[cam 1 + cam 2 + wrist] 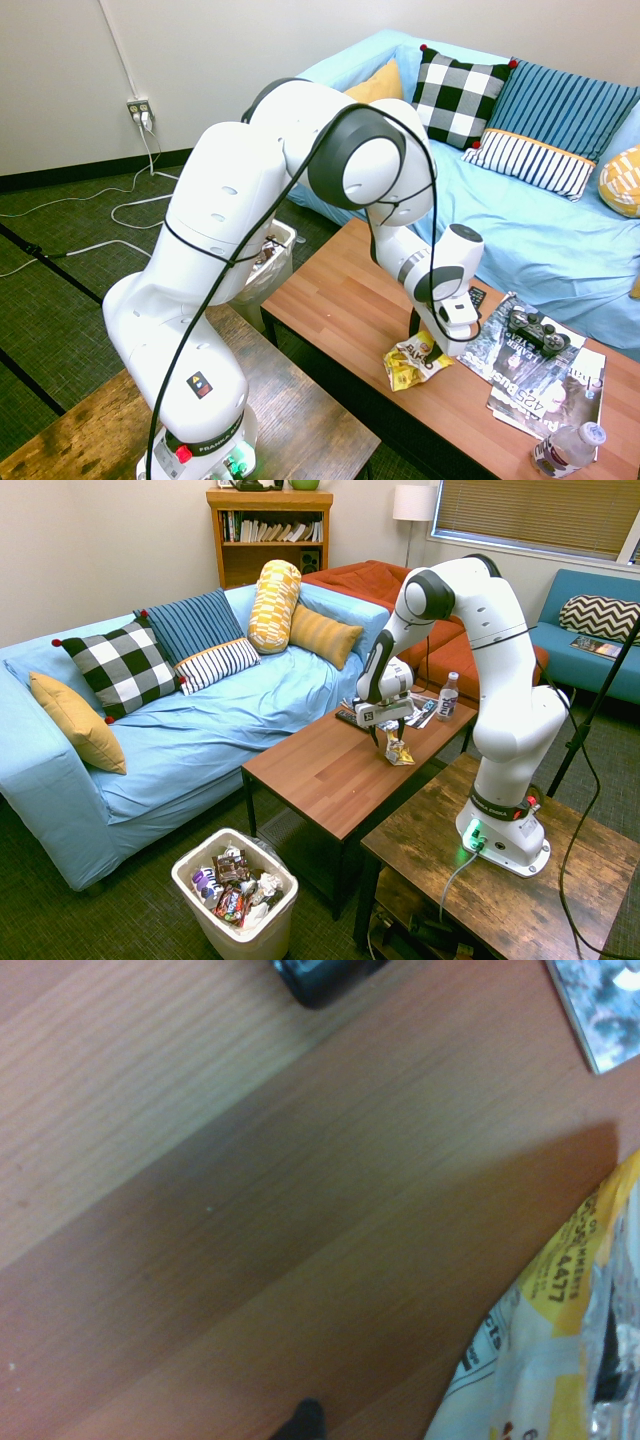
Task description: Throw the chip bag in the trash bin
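— On the reddish wooden coffee table [340, 300], what are you reaching for?

— My gripper [432, 350] is down at the crumpled yellow foil chip bag [412, 362], which lies near the table's front edge, beside the magazines [540, 375].

— Got it pinched?

— Not yet; my fingers are down beside it, wide open.

— And the white plastic trash bin [236, 940]?

— Well apart, on the floor past the table's end, so I'd need a carry.
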Motion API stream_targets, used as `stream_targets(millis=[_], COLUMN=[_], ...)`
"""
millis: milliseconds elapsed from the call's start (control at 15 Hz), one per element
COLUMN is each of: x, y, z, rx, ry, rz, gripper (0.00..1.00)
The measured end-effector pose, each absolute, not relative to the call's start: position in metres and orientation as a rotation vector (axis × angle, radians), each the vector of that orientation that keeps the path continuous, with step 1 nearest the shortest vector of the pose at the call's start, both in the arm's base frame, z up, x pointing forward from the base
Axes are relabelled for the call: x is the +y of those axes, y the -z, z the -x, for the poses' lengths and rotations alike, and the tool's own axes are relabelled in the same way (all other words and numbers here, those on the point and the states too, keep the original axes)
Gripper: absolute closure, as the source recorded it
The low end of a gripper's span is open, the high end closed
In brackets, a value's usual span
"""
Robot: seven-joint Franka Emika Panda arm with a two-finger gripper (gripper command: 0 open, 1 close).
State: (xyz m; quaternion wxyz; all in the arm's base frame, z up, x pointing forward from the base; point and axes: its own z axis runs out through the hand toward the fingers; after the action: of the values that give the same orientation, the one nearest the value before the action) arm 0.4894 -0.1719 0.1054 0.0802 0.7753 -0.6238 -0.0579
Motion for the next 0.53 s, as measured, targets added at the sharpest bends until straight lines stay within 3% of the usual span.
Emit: stream_targets(millis=[533], x=[-0.1717], y=[-0.1051], z=[-0.4898], rx=[-1.858], ry=[0.166], rz=[-2.322], gripper=[1.0])
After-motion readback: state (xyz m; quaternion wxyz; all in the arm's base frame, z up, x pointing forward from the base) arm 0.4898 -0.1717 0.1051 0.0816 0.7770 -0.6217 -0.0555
